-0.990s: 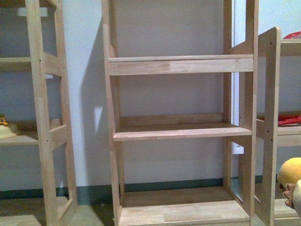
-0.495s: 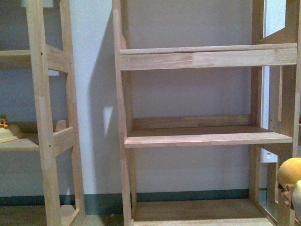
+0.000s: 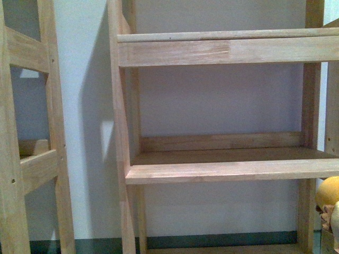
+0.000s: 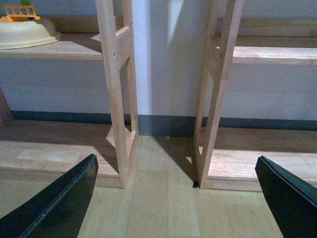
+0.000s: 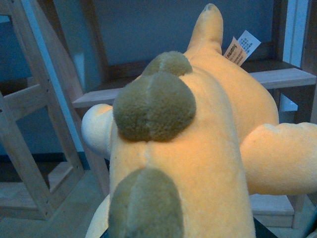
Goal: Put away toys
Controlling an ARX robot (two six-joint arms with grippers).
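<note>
One soft orange-yellow plush animal (image 3: 329,197) peeks in at the front view's lower right edge, below and right of the pale wooden unit's middle shelf (image 3: 228,170). A second wooden frame (image 3: 32,159) stands at the left. In the left wrist view, the left tool (image 4: 176,198) is spread wide and empty, with one cream bowl (image 4: 25,34) at upper left. In the right wrist view, the plush fills the frame, its long axis running away from the right tool (image 5: 181,232). Dark slivers of that tool flank the plush's base, seemingly pinching it, so the right arm should do the placing.

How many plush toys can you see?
1: the orange-yellow plush toy fills the right wrist view and peeks into the front view's lower right. Others may be hidden.
</note>
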